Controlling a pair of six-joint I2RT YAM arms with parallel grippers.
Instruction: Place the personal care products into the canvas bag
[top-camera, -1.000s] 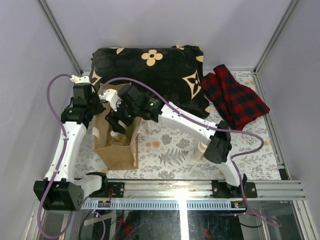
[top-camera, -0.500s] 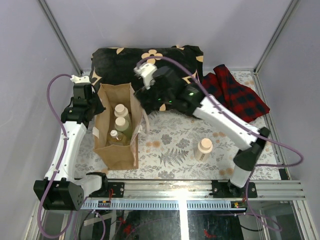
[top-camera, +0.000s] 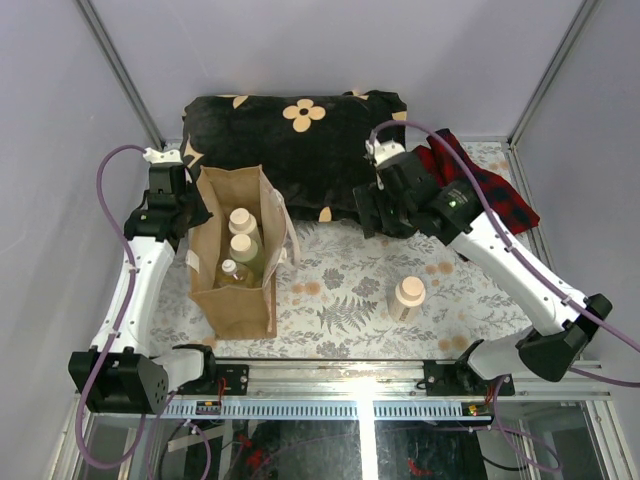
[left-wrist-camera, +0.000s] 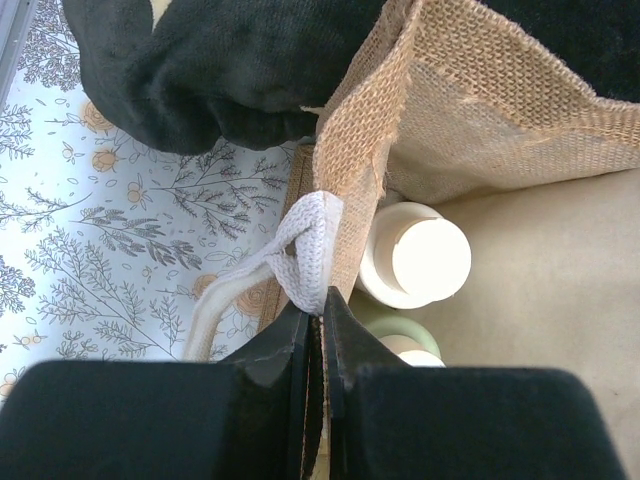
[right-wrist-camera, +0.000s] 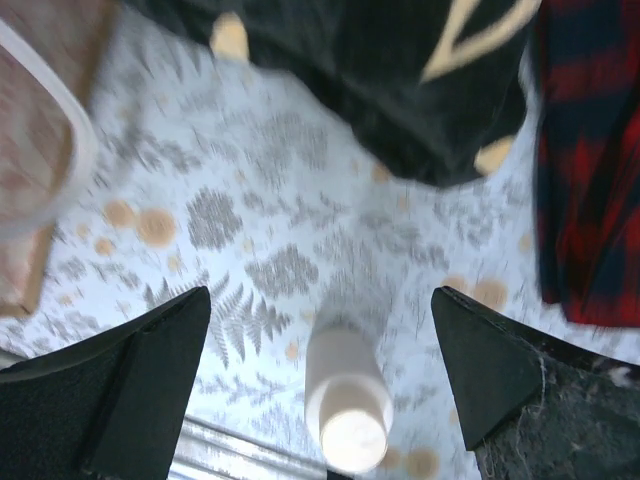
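Clamping left claw (left-wrist-camera: 318, 322) tight on rim of tan-brown woven canvas bag (top-camera: 238, 305) w/ 3 beige-capped bottles (top-camera: 241, 246) standing inside, hovering right claw (right-wrist-camera: 320, 296) wide apart & empty over fern-print desk (top-camera: 335, 312) near upright cream beige-capped bottle (top-camera: 408, 298), apart from bag.

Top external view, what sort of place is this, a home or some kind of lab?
Probably a lab test cell, not a home: plain panel walls in a metal frame, the left arm and right arm bolted to an aluminium rail, and a fern-print tablecloth laid as staging.
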